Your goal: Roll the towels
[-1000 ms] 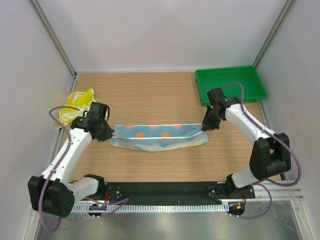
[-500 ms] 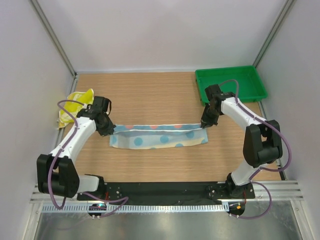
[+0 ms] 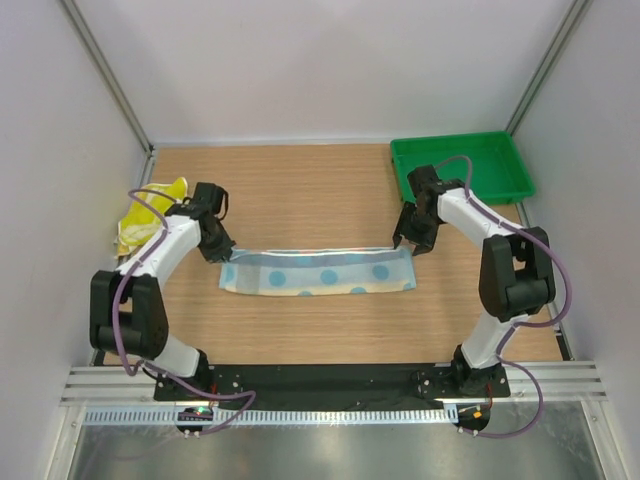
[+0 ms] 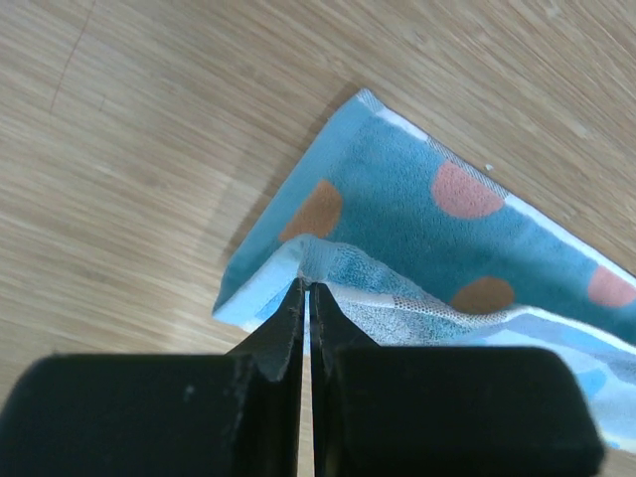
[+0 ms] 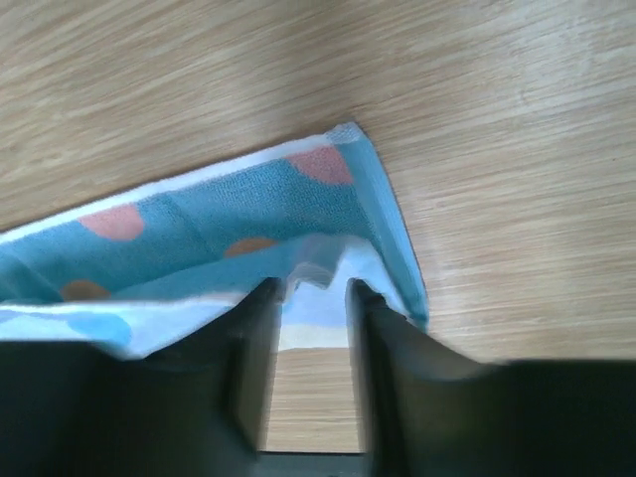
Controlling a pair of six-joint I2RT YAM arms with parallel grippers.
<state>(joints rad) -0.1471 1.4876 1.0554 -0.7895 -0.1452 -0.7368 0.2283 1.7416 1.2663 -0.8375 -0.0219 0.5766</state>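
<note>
The light blue towel lies as a long folded strip across the middle of the table, pale-dotted side up. Its orange-dotted inner side shows in both wrist views. My left gripper is shut on the top layer's left corner. At the strip's right end my right gripper has its jaws apart, and the towel's loose edge rests at their tips. The yellow towel is bunched at the table's left edge, behind the left arm.
A green tray stands at the back right corner, just beyond the right gripper. White walls close in the table on the left, right and back. The black base rail runs along the near edge.
Both grippers drew the top layer toward the back, and the strip has flattened with its blue dotted side up. The right gripper's jaws have parted; the left is still shut.
</note>
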